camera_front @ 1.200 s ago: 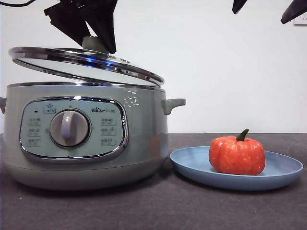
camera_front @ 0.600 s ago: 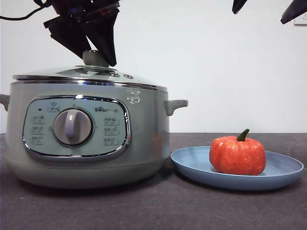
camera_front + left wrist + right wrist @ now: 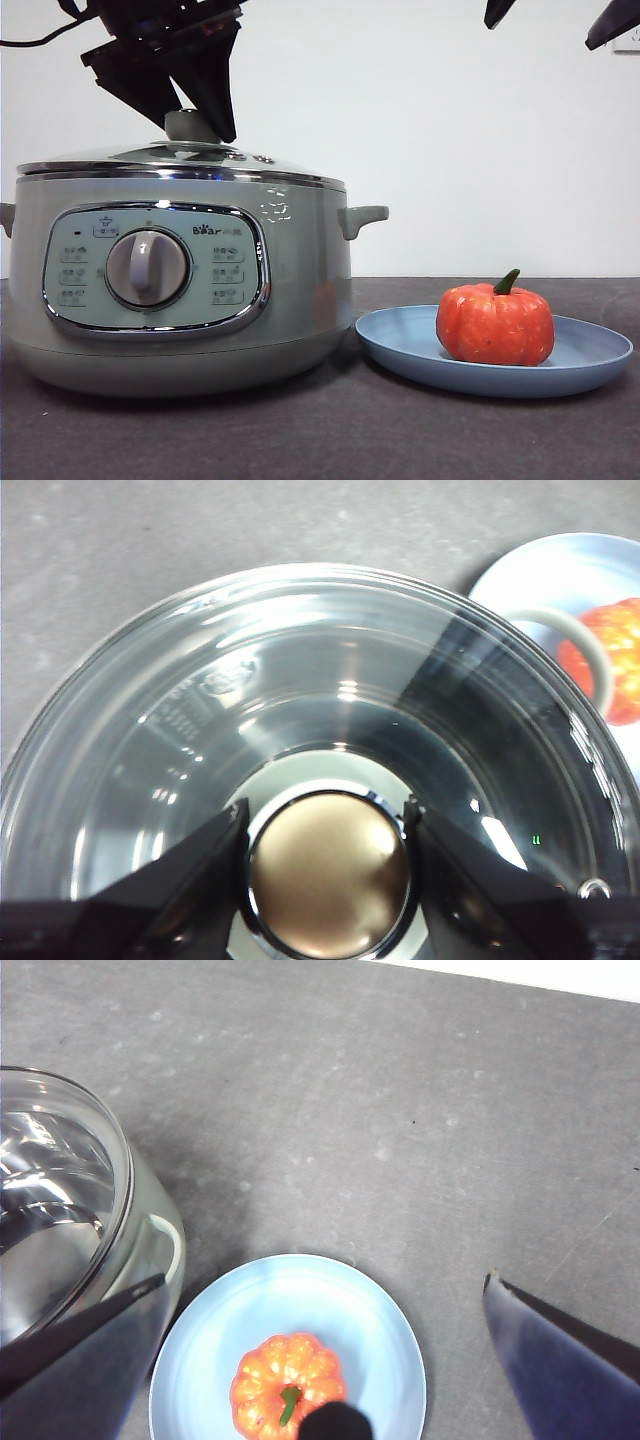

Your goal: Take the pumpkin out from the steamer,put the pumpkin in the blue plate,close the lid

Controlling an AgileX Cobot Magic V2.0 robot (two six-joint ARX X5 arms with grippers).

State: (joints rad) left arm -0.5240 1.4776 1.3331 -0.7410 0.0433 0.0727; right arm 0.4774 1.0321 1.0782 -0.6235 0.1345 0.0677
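The glass lid (image 3: 180, 160) lies flat on the sage-green steamer (image 3: 300, 290), chrome rim on chrome rim. My left gripper (image 3: 195, 128) comes down from above, shut on the lid's pale knob (image 3: 328, 875), one jaw on each side. The orange pumpkin (image 3: 495, 325) with its green stem sits upright in the blue plate (image 3: 400, 345), to the right of the steamer. My right gripper (image 3: 320, 1285) hangs open high above the plate and pumpkin (image 3: 285, 1395), holding nothing; in the front view only its tips show at the top right corner.
The steamer's side handle (image 3: 362, 217) juts toward the plate, and the plate's rim nearly touches the pot's base. Dark grey tabletop (image 3: 330, 430) spreads in front of both. A white wall stands behind.
The lid was tilted above the steamer a second ago; it has come down and now rests level on the rim. The steamer shifted slightly. The left gripper followed it down.
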